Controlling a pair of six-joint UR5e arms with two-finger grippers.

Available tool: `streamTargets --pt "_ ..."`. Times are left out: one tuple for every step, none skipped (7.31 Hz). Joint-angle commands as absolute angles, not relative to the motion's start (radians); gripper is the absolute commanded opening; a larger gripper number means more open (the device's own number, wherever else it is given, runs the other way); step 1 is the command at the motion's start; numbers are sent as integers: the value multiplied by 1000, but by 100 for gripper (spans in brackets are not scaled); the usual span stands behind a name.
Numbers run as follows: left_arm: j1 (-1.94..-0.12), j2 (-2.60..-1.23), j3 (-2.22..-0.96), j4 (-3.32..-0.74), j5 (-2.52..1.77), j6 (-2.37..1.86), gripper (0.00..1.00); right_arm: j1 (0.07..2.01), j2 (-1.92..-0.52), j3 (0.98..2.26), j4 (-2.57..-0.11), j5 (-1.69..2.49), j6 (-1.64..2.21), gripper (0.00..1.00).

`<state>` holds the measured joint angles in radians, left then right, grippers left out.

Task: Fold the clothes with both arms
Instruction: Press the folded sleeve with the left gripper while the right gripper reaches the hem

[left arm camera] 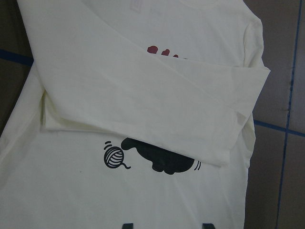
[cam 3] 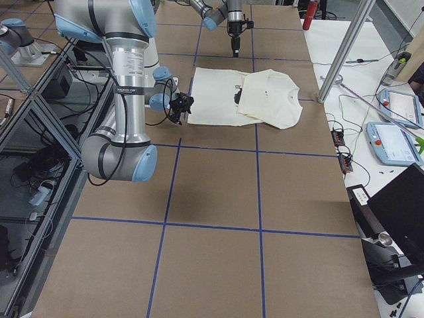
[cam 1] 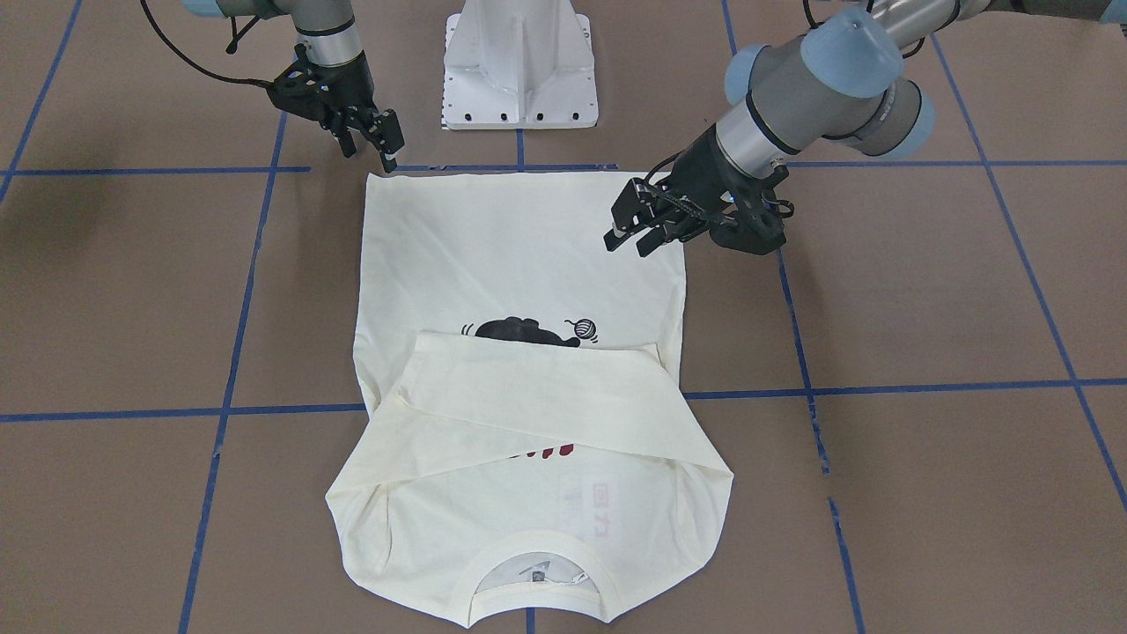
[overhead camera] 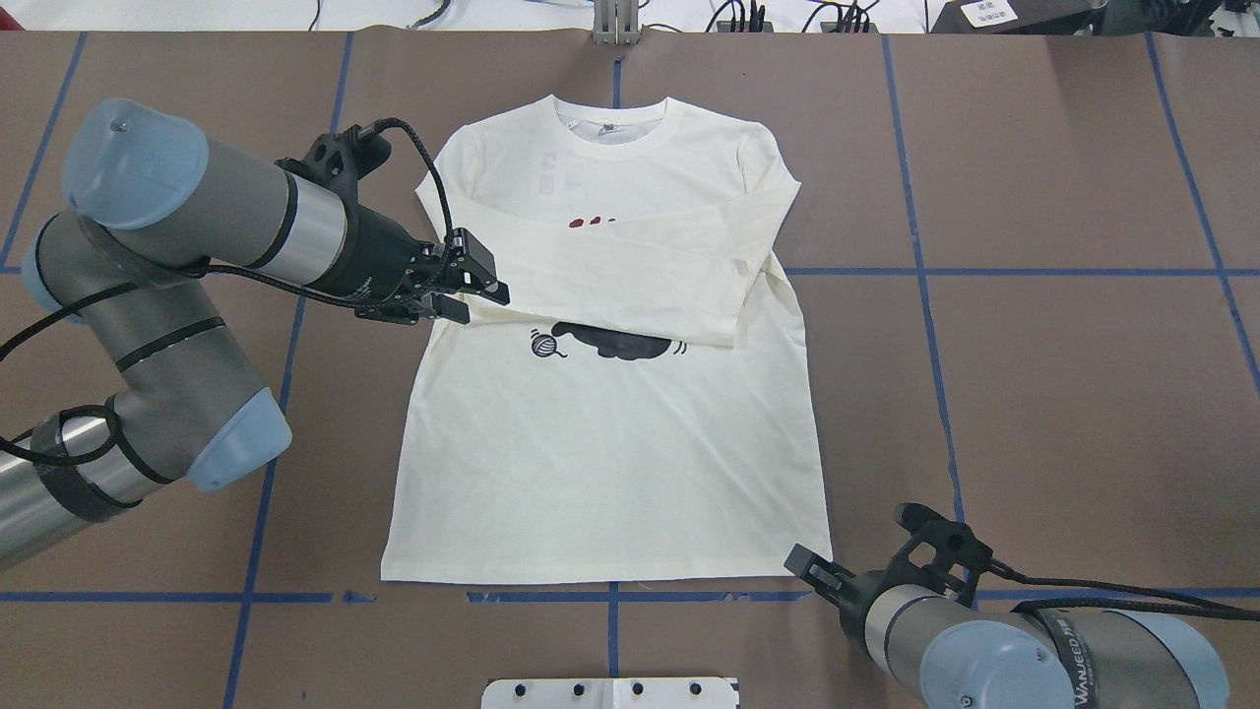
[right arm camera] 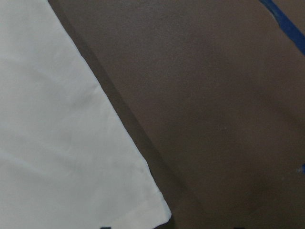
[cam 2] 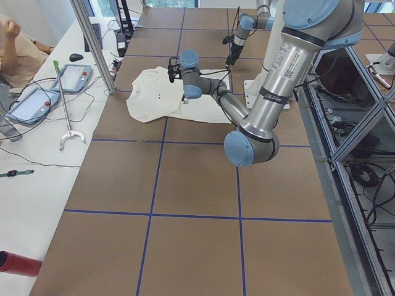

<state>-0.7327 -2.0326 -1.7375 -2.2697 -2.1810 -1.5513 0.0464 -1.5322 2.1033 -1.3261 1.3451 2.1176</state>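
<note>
The clothes are one cream long-sleeved T-shirt (overhead camera: 610,463) lying flat and front up, its collar toward the far edge. Both sleeves are folded across the chest, partly covering the black cat print (left arm camera: 162,160) and the red lettering. My left gripper (overhead camera: 484,301) hovers open over the shirt's side edge, by the cuff of the folded sleeve. In the front-facing view it shows again (cam 1: 627,246) with nothing between its fingers. My right gripper (overhead camera: 809,571) stands open just off the hem's corner (right arm camera: 159,212), apart from the cloth; it also appears in the front-facing view (cam 1: 370,157).
The white pedestal base (cam 1: 519,66) sits at the robot's side of the table, just past the hem. Blue tape lines (overhead camera: 1034,273) cross the brown tabletop. A side bench with tablets (cam 2: 74,74) and a seated person runs along the far edge.
</note>
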Motion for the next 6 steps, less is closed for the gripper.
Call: streamTargets --pt "-729 -2031 -1738 -2270 -2181 -1551 58 44 -1516 2085 -1328 1344 2117 83" --pt "-729 -2031 -1740 -2270 -2181 -1549 58 44 -1514 2086 -1328 1344 2118 77" --pt "-729 -2031 -1740 -2270 -2181 -1549 58 44 -1516 2085 -1328 1344 2117 66" --pt "-729 -2031 -1740 -2270 -2180 -1549 58 60 -1517 2085 -1328 1344 2115 57" --pt "-723 -2031 -1740 -2270 -2180 -1549 58 70 -1516 2088 -1328 1344 2114 56" --pt "-721 -2031 -1740 -2270 -2180 -1549 60 69 -1516 2080 -1328 1344 2114 54"
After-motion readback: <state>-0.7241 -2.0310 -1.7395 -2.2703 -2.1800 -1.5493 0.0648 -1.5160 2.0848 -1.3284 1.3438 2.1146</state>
